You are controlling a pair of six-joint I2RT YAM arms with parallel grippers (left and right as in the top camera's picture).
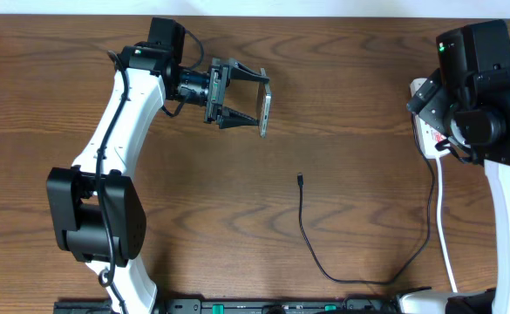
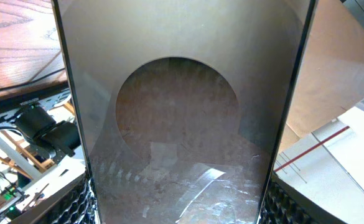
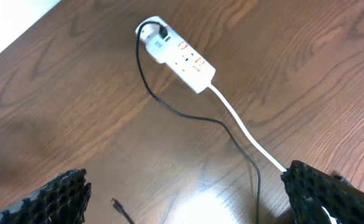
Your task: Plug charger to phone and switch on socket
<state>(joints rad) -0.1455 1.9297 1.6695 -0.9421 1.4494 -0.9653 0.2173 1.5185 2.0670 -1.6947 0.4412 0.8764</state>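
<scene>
- Phone (image 2: 182, 124) fills the left wrist view, clamped by its long edges in the left claw (image 1: 256, 106), which is closed on it and holds it up off the worktop (image 1: 342, 87), edge-on to the overhead camera.
- Its face is a glossy grey-bronze slab with a large round darker patch, probably a reflection; no lettering or port can be made out from here.
- Over on the other side, the right claw (image 3: 194, 199) hangs spread wide and empty, its meshed pads (image 3: 57, 199) at the lower corners of its own view.
- Below it lies the socket (image 3: 178, 57), a white strip with red switches (image 3: 191, 61) and a white cord (image 3: 244, 127) trailing off; whether a switch is on, I cannot tell.
- Black charger (image 1: 311, 249) cable seems to enter the socket's far end and curls across the wood, with its plug tip (image 1: 300, 179) lying loose, well apart from the phone.
- Judged so: the phone is picked up, but the tip is not yet in it and the switch awaits pressing.
</scene>
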